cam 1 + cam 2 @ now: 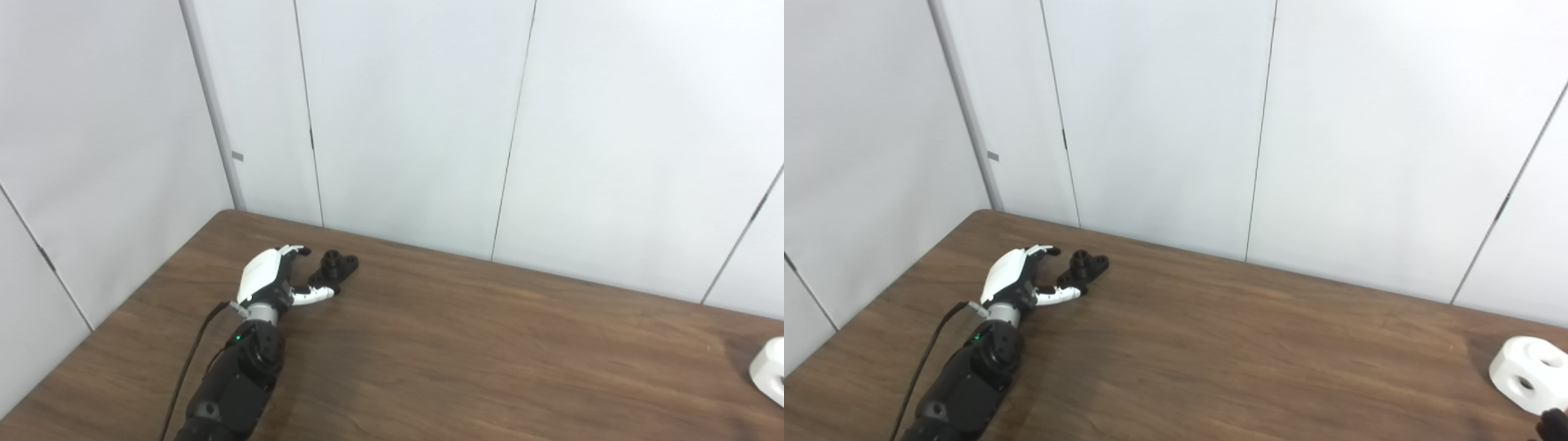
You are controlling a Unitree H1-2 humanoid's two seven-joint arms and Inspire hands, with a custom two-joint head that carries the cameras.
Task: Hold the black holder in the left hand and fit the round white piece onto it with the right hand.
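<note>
Down at the bottom right corner of the right eye view, a dark tip [1552, 422] pokes in, cut off by the frame edge; likely the right hand, but whether it is spread or curled cannot be told. Just above that tip sits the white piece [1528, 372], chunky and faceted with round holes in its faces, resting on the counter [1243, 355]. In the left eye view the piece is sliced by the right border and only its left part shows.

Over on the other side, the left arm runs up from the bottom edge, a cable trailing beside it. The left hand [269, 278] lies low over the counter, white back turned up, fingers [297, 250] and thumb spread wide, gripping nothing.

Just past those fingertips, close on the right of the hand, is the black holder [334, 269]. It sits between the fingers and the thumb's white tip [315, 295], and the thumb looks to touch or nearly touch its near end; contact is hard to make out. The holder's shape reads as a small lumpy block with round knobs, details lost in the dark.

The holder and the piece lie well apart, at opposite ends of the counter.
</note>
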